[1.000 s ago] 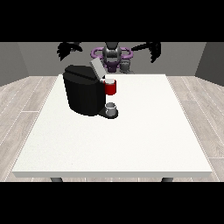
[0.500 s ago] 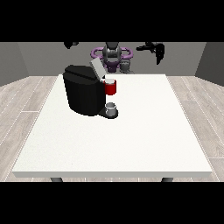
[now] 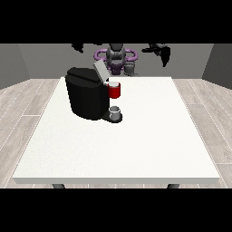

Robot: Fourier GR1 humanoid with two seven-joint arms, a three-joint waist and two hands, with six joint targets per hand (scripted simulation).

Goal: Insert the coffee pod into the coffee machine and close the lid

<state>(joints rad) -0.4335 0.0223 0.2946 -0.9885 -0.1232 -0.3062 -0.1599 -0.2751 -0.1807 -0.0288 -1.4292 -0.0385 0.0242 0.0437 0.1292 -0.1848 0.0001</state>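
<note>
While both robot hands hover high, fingers unreadable: right-of-view robot hand (image 3: 159, 50), left-of-view (image 3: 78, 46) | coffee pod not discernible; coffee machine (image 3: 88, 93), lid (image 3: 100, 71) raised, below them on bench (image 3: 136, 136) | risk: descending arm knocks lid.

Large white table (image 3: 136, 149) on pale wood-plank floor (image 3: 22, 104) — plain grey walls (image 3: 45, 59) behind

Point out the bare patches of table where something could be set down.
The table is bare across its near half and along its right side, right of the coffee machine. It is crowded only at the back left, around the machine and the cup at its base.
</note>
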